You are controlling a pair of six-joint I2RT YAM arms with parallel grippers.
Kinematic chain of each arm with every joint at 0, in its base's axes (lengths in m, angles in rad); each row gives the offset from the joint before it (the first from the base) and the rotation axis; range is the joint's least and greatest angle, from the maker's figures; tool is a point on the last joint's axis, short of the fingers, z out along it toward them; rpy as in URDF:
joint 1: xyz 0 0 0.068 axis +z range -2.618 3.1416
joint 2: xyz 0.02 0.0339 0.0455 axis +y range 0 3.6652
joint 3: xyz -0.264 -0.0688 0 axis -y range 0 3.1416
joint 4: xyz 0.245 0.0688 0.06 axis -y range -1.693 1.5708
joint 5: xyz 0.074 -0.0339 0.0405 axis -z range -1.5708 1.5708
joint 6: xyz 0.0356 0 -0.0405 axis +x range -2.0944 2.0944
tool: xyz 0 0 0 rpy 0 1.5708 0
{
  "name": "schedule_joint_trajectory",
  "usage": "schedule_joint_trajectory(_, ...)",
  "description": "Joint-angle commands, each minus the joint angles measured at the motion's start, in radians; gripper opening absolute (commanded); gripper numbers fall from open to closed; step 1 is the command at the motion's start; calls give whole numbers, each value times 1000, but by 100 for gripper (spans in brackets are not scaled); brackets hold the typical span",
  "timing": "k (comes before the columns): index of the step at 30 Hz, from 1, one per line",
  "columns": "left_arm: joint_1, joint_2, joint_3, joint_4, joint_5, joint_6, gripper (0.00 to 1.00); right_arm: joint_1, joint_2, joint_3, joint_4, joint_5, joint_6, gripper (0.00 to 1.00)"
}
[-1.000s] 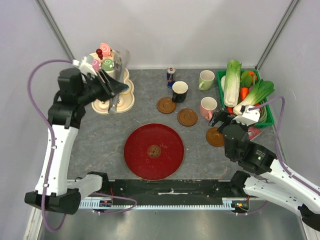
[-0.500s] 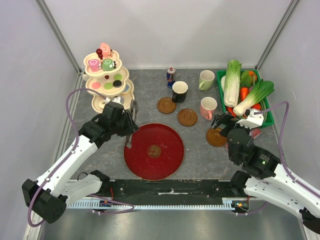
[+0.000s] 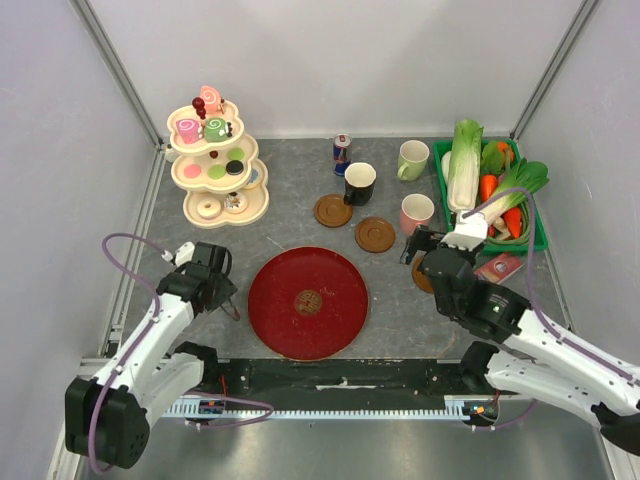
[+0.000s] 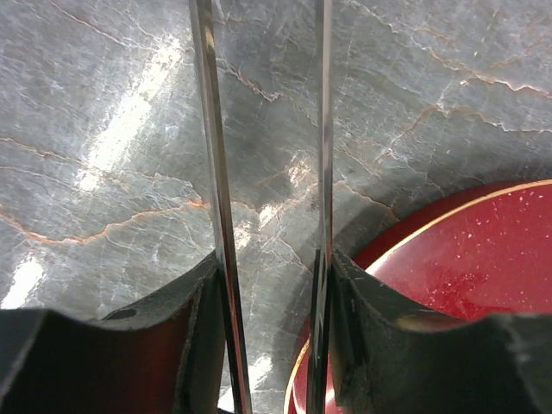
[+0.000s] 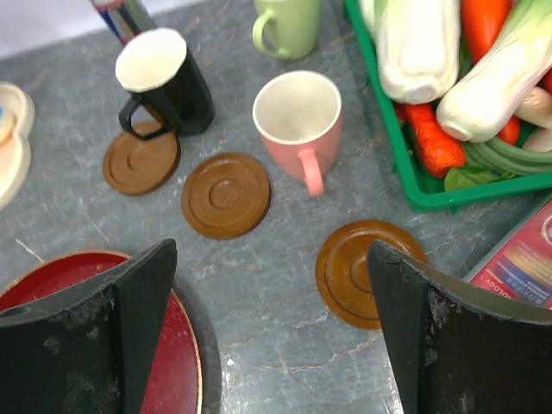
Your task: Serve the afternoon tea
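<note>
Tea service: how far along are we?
Early. Nothing looks served: pastries sit on the tiered stand; pink mug and green mug stand off the coasters. In hand: left hand grips thin tongs beside the red plate; right hand open over the coasters. Left: plating pastries, setting mugs.

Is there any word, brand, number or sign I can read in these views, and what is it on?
No text can be read in any view.
The can: red and blue print, too small to read.
The red packet: some print, blurred and cut off at the frame edge.
</note>
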Motion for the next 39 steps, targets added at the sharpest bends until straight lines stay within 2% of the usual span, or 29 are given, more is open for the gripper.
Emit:
schedule_joint_trajectory(1,35,32,-20,123,41,-2,53,-1,81,47,42,-81,-34,98)
schedule_joint_trajectory(4,41,70,-13,107,45,-8,67,-1,185,87,59,-129,-22,98)
schedule_joint_trajectory(5,41,72,-7,94,48,-12,75,-1,228,109,61,-141,-7,98)
schedule_joint_trajectory(6,41,66,3,82,48,-20,91,-1,277,130,67,-152,9,98)
schedule_joint_trajectory(7,41,56,18,67,45,-25,94,-1,322,154,79,-159,27,98)
schedule_joint_trajectory(13,41,-68,177,-2,62,4,95,-10,683,389,102,-127,104,98)
schedule_joint_trajectory(16,40,-128,236,-6,120,47,96,-33,845,510,84,-119,182,98)
schedule_joint_trajectory(24,41,-208,218,28,346,118,96,-87,1176,765,45,-49,274,98)
schedule_joint_trajectory(30,41,-244,199,27,394,135,97,-133,1333,900,39,6,323,97)
schedule_joint_trajectory(33,41,-266,201,16,391,144,97,-167,1397,958,53,-7,296,91)
schedule_joint_trajectory(35,40,-277,204,4,378,149,97,-187,1425,985,47,-24,300,84)
schedule_joint_trajectory(39,40,-295,205,-16,358,150,97,-205,1446,994,47,-8,294,60)
